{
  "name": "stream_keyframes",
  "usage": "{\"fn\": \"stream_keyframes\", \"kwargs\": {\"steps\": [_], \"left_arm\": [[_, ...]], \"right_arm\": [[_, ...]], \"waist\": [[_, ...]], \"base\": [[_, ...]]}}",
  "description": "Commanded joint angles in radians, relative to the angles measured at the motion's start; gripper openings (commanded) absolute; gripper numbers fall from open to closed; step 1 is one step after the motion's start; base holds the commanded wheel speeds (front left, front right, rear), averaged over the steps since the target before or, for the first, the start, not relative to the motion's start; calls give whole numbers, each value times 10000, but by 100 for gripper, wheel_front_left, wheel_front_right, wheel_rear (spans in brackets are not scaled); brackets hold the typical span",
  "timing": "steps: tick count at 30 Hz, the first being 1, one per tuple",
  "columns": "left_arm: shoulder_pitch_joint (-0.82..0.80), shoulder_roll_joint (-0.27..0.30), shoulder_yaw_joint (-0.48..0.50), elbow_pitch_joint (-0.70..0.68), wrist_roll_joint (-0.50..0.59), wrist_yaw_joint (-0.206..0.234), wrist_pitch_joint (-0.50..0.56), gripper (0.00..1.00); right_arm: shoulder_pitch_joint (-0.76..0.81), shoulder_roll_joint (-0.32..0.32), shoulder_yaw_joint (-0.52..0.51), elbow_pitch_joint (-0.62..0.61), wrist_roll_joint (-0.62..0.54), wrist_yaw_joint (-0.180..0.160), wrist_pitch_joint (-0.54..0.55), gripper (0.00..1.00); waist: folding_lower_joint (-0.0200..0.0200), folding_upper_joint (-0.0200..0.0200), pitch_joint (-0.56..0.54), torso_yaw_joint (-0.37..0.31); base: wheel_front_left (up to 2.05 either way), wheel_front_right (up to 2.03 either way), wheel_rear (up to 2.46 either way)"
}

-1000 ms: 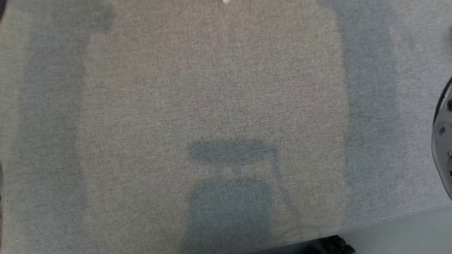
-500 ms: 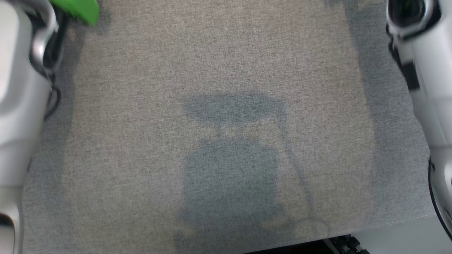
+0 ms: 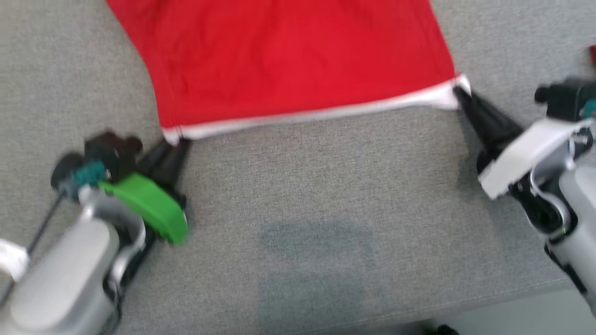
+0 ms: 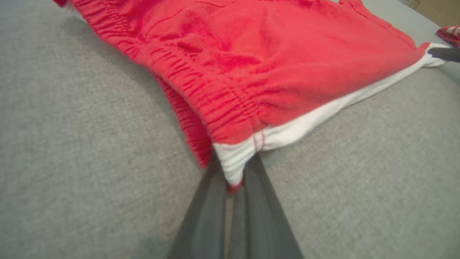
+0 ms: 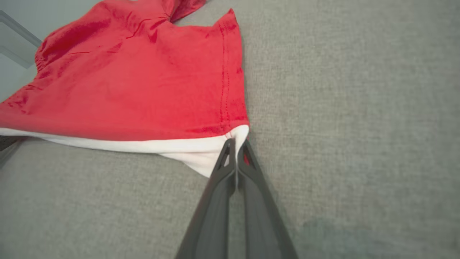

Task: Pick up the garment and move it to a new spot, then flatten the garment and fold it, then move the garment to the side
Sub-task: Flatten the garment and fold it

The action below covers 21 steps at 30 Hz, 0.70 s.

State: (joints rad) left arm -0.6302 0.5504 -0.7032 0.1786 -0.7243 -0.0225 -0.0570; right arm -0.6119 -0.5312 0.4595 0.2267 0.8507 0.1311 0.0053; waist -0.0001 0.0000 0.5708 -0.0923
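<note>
A: Where does your garment (image 3: pixel 298 60) sit?
B: On the grey cloth surface (image 3: pixel 326 195). It is red with a white hem, and its far part is cut off.
A: Grippers?
B: Your left gripper (image 3: pixel 179 142) is clenched on the garment's left hem corner, and your right gripper (image 3: pixel 461 93) on its right corner.
A: Anything unclear?
B: The head view is blurred. Right of the garment lies a red-and-white scrap (image 4: pixel 449 34), cut off.

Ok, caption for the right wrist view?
Right gripper shut on a white-hemmed corner of the red garment, lying on grey cloth.
</note>
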Motion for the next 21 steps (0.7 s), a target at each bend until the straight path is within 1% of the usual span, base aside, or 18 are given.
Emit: {"fn": "stream_keyframes", "kwargs": {"steps": [1, 4, 6, 7, 9, 11, 13, 16, 19, 21], "left_arm": [[1250, 316, -101, -538, -207, 543, 231, 0], [3105, 650, -233, -1672, -699, 1408, 469, 0], [4162, 836, -283, -2405, -912, 1911, 472, 0], [4162, 836, -283, -2405, -912, 1911, 472, 0], [5014, 922, -276, -3009, -1182, 2317, 346, 0], [5647, 905, -264, -3488, -1383, 2592, 202, 0], [6084, 848, -282, -3817, -1535, 2758, 123, 0], [6458, 781, -302, -4169, -1762, 2842, 68, 0], [6494, 864, -274, -4388, -1839, 2822, 112, 0], [6342, 873, -190, -4581, -1902, 2866, 180, 0]], "right_arm": [[848, -257, -110, -306, 136, -10, 199, 0], [2179, -612, -318, -822, 268, -13, 547, 0], [3004, -793, -671, -1137, 368, -15, 728, 0], [3004, -793, -671, -1137, 368, -15, 728, 0], [3765, -913, -1026, -1437, 399, -16, 918, 0], [4493, -979, -1477, -1761, 437, -18, 1100, 0], [5187, -1025, -1844, -2110, 469, -19, 1381, 0], [5939, -1049, -2379, -2712, 484, -18, 1899, 0], [6166, -936, -2870, -3382, 451, -15, 2374, 0], [5863, -837, -3116, -3848, 451, -13, 2723, 0]], "waist": [[1, 0, -1081, -139], [1, 0, -1537, -205], [1, 0, -1683, -208], [1, 0, -1683, -208], [1, 0, -1775, -198], [1, 0, -1848, -154], [1, 0, -1858, -82], [1, 0, -1831, 33], [1, 0, -1730, 141], [1, 0, -1540, 222]], "base": [[0, 0, 0], [0, 0, 0], [0, 0, 0], [0, 0, 0], [0, 0, 0], [0, 0, 0], [0, 0, 0], [0, 0, 0], [0, 0, 0], [0, 0, 0]]}}
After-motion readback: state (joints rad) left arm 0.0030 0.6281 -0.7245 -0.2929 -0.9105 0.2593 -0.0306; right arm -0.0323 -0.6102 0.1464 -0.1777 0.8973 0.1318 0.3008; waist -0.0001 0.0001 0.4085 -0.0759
